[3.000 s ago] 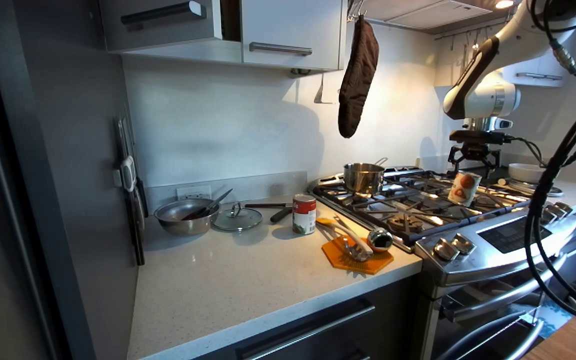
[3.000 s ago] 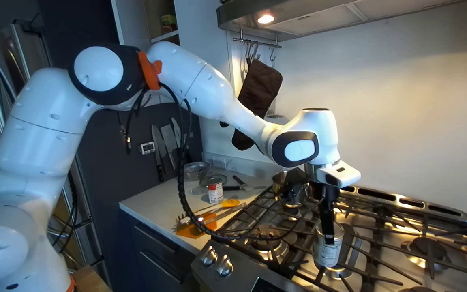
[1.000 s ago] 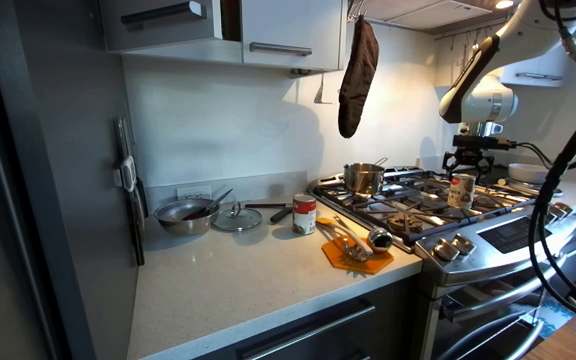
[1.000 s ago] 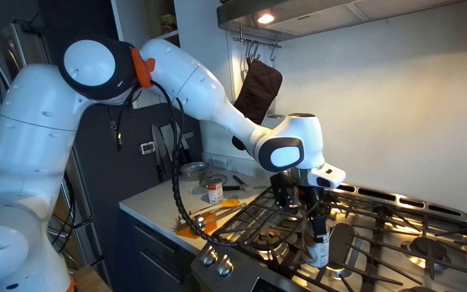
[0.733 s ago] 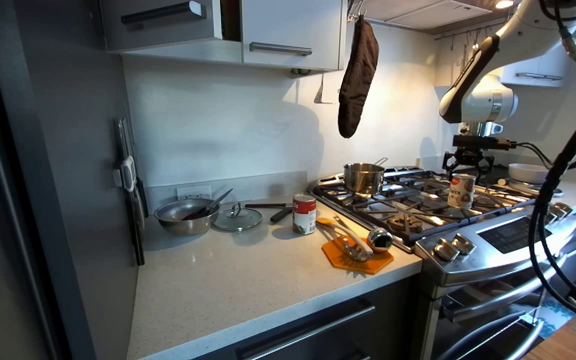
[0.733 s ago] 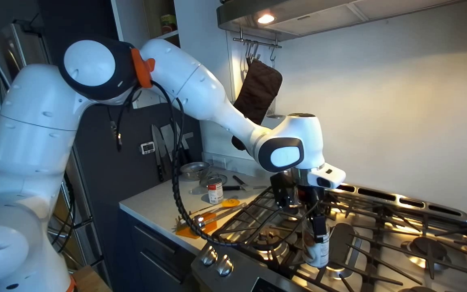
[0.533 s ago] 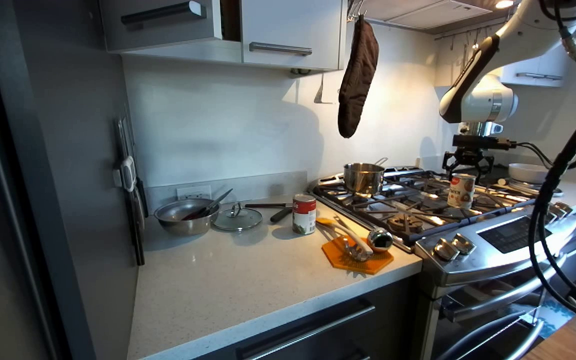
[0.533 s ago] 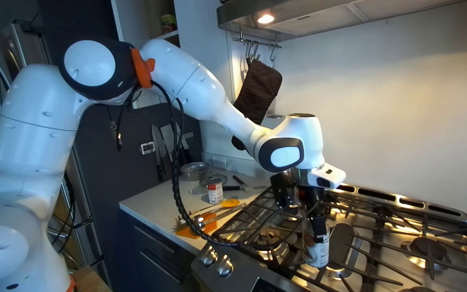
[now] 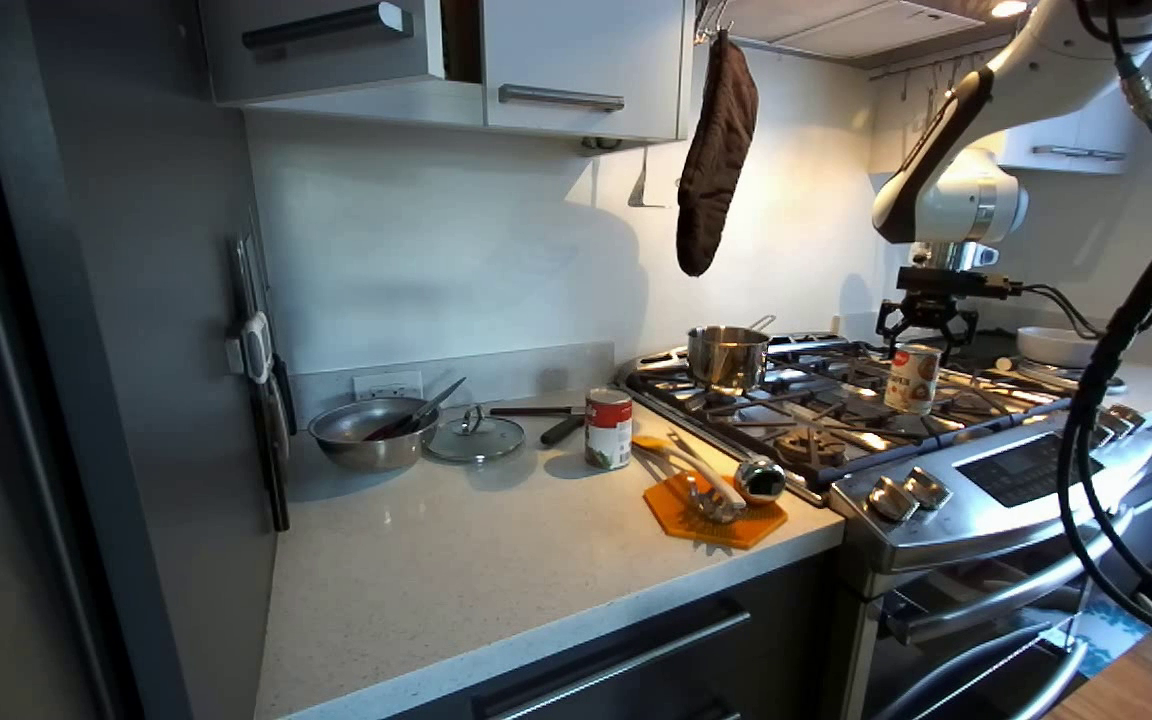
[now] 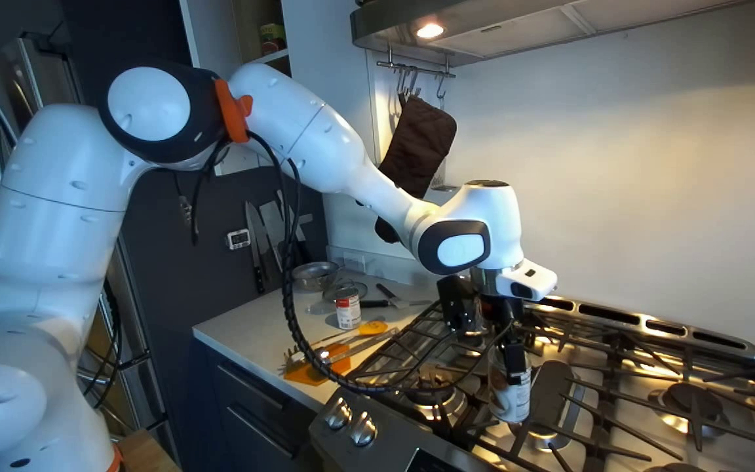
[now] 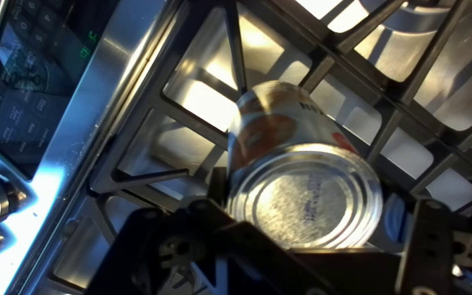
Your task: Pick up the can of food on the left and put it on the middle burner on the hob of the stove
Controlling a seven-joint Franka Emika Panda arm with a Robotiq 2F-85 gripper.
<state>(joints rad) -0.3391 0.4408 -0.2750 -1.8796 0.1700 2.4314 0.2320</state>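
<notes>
The can of food (image 9: pixel 912 380), whitish with red-orange marks, is held nearly upright, slightly tilted, low over the hob (image 10: pixel 633 357). It also shows in an exterior view (image 10: pixel 510 401). In the wrist view its metal top (image 11: pixel 301 196) sits between the fingers. My gripper (image 9: pixel 919 347) is shut on the can near its top rim; the gripper also shows in an exterior view (image 10: pixel 515 370). The middle burner (image 10: pixel 553 390), a long dark oval under the grates, lies beside the can, partly hidden by it. The stove (image 9: pixel 936 535) has front knobs and a dark panel.
A steel pot (image 9: pixel 728 358) stands on the back burner. A red-and-white can (image 9: pixel 608 430), a steel bowl (image 9: pixel 374 440), a glass lid (image 9: pixel 474 437) and utensils on an orange trivet (image 9: pixel 706 520) lie on the counter. Black cables (image 10: pixel 289 295) hang along the arm.
Over three seconds the gripper and can moved left in both exterior views, and the can turned and became more upright. In the last half second, they rose slightly and the can tilted a little.
</notes>
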